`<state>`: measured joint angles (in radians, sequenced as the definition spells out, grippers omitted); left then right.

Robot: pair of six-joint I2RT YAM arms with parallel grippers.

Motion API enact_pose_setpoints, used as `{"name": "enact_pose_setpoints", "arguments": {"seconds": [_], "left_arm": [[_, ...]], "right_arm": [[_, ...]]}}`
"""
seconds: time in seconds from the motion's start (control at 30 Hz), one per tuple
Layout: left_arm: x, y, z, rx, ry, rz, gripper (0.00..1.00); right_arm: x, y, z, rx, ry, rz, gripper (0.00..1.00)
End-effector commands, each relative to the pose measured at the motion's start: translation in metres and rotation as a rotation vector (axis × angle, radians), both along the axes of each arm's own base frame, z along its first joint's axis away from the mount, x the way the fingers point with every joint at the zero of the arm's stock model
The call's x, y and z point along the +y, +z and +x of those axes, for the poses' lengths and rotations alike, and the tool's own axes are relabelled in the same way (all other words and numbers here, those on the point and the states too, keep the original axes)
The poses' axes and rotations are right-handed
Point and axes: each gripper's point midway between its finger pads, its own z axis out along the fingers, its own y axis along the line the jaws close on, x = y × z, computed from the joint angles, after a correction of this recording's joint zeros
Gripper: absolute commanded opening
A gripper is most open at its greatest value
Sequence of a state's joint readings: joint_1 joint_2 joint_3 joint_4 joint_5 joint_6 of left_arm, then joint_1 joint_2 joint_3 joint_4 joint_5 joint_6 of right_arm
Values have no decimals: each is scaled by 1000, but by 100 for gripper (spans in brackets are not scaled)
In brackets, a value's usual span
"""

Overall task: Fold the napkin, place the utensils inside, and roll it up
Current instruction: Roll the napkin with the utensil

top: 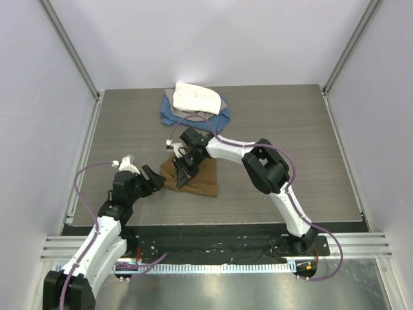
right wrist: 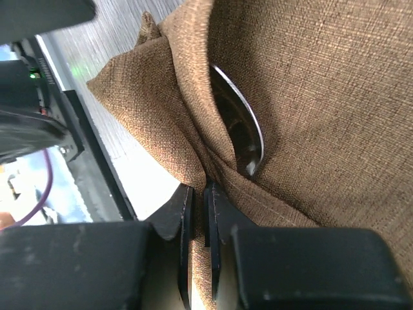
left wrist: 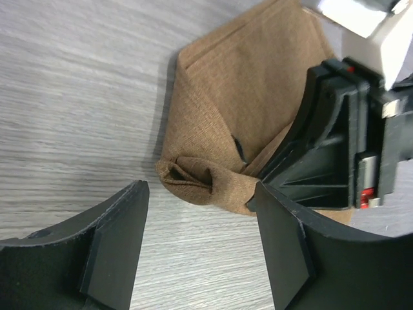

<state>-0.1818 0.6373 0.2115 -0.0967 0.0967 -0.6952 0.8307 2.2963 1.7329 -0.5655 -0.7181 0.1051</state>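
Note:
The tan-brown napkin (top: 201,177) lies folded on the table in front of the arms. It also shows in the left wrist view (left wrist: 239,110) and the right wrist view (right wrist: 322,97). The spoon's shiny bowl (right wrist: 248,139) peeks out of a fold; its handle is hidden. A small dark tip (left wrist: 239,147) shows through the cloth. My right gripper (top: 182,173) (right wrist: 199,194) is shut on a pinched fold of the napkin near its left end. My left gripper (top: 151,179) (left wrist: 200,213) is open and empty, just left of the napkin's rolled corner.
A white cloth (top: 197,97) lies on a blue cloth (top: 177,117) at the back of the table (top: 290,123). Metal rails and walls border the table on the left and right.

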Motion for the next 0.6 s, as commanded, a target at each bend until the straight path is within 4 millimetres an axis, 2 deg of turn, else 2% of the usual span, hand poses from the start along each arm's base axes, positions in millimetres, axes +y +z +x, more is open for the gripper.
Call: {"name": "enact_pose_setpoints", "arguments": {"seconds": [0.0,0.2,0.57], "left_arm": [[-7,15,13,-58,-44,-6,69],[-7,17,25,-83,-36,1,63],[-10,9,36,-63,-50,15,55]], "right_arm": [[3,4,4,65,-22,14,1],[1,-4,7,115,-45,7,1],[2,-5,10,148,-52,21,1]]}}
